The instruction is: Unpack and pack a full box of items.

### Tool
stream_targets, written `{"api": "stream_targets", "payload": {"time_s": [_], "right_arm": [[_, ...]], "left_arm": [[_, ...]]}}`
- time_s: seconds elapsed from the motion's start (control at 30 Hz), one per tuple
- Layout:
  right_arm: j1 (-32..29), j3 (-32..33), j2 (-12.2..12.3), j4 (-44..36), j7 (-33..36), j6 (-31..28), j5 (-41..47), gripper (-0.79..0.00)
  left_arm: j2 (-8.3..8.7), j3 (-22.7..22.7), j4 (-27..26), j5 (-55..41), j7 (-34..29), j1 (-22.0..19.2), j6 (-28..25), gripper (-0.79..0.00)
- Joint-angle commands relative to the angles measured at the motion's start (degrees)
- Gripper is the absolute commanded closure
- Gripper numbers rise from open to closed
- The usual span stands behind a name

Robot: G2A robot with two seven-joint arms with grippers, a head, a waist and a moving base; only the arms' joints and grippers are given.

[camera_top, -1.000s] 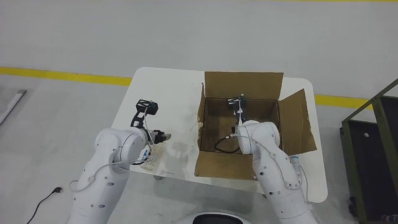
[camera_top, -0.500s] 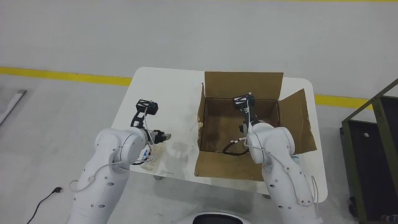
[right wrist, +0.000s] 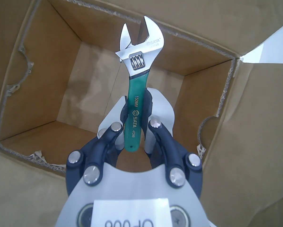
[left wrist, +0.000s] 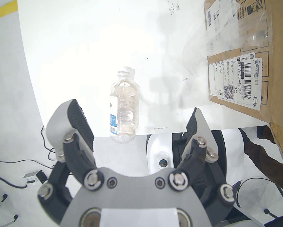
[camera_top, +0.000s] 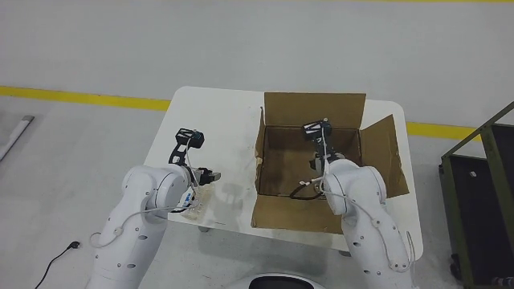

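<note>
Gripping an adjustable wrench (right wrist: 137, 55) by its green handle, the right gripper (right wrist: 136, 109) is clenched, its dark pads pressed to either side of the handle about midway along it. The wrench points away from the wrist, steel head outward, and is held within the opening of the cardboard box (right wrist: 202, 12), clear of the walls and of the floor. The box stands on the right part of the white table (camera_top: 217, 112) with all its flaps folded outward. The left gripper (left wrist: 134, 114) is released, fingers spread wide, and hangs above the left part of the table with nothing between its pads. Directly under it a clear plastic bottle (left wrist: 124, 105) with a white cap lies on its side on the tabletop, base at the table's near edge and cap pointing toward the far side. The bottle is well apart from the labelled outer wall of the box, and neither finger touches it.
</note>
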Motion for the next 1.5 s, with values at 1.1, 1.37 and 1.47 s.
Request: {"api": "stream_targets", "payload": {"time_s": [1.1,1.37,1.47], "right_arm": [[-20.79,31.55,3.52,-29.25,-7.17,-7.85,22.11,0.0],[-23.45,40.09,4.27,-29.25,-6.58,-7.2,26.06,0.0],[-24.81,41.95,4.53,-29.25,-5.56,-7.21,26.67,0.0]], "left_arm": [[0.0,0.0,0.0,0.0,0.0,0.0,0.0,-0.785],[0.0,0.0,0.0,0.0,0.0,0.0,0.0,-0.785],[0.0,0.0,0.0,0.0,0.0,0.0,0.0,-0.785]]}}
